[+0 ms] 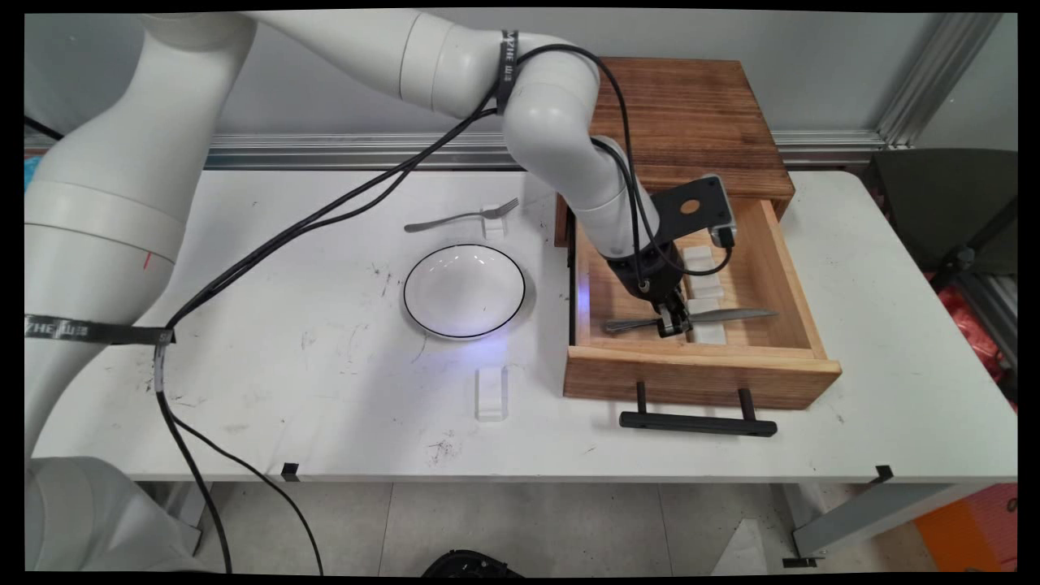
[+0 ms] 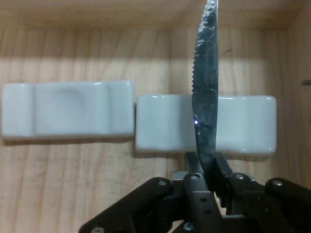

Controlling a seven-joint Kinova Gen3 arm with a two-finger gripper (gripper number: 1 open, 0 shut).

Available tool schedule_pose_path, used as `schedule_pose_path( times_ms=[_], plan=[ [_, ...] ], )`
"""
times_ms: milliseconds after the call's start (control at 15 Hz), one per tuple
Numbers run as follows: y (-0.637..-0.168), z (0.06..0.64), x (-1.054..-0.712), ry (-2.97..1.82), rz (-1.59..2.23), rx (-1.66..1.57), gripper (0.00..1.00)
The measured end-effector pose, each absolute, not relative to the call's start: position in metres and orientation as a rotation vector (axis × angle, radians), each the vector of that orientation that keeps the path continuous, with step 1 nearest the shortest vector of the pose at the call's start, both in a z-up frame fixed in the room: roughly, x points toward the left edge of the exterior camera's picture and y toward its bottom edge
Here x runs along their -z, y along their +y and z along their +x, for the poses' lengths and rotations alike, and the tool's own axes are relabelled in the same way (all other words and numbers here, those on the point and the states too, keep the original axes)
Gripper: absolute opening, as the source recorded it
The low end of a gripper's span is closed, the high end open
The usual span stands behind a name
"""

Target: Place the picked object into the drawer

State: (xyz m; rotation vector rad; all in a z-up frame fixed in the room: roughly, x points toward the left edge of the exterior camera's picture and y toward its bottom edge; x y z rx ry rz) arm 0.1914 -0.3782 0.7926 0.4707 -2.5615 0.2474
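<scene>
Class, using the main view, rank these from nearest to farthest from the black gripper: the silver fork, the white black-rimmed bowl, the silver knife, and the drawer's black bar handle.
1. Silver knife: clamped in the black gripper, inside the open wooden drawer.
2. Black bar handle: at the drawer's front, nearer the camera.
3. White black-rimmed bowl: on the table, left of the drawer.
4. Silver fork: behind the bowl, on a small white rest.

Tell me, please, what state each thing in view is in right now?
Drawer: pulled open.
Gripper: inside the drawer, shut on the knife.
Knife: clamped between the fingers, lying across a white rest.
Second white rest: in the drawer, nothing on it.
Bowl: upright on the table, nothing in it.
Fork: lying with its head on a small rest.
</scene>
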Motion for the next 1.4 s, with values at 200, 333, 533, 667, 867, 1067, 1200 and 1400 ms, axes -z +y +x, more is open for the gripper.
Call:
schedule_pose_path(
  times_ms=[200, 333, 533, 667, 867, 1067, 1200, 1400],
  plan=[
    [-0.381, 0.192, -0.789, -2.559, 0.473, -0.247, 0.00],
    [-0.382, 0.192, -0.786, -2.559, 0.472, -0.241, 0.00],
    [-0.382, 0.191, -0.781, -2.559, 0.470, -0.221, 0.00],
    [-0.382, 0.191, -0.779, -2.559, 0.468, -0.212, 0.00],
    [-0.382, 0.190, -0.777, -2.556, 0.465, -0.204, 0.00],
    [-0.383, 0.189, -0.776, -2.551, 0.459, -0.199, 1.00],
    [-0.383, 0.188, -0.777, -2.548, 0.455, -0.198, 1.00],
    [-0.385, 0.188, -0.780, -2.543, 0.454, -0.202, 1.00]
  ],
)
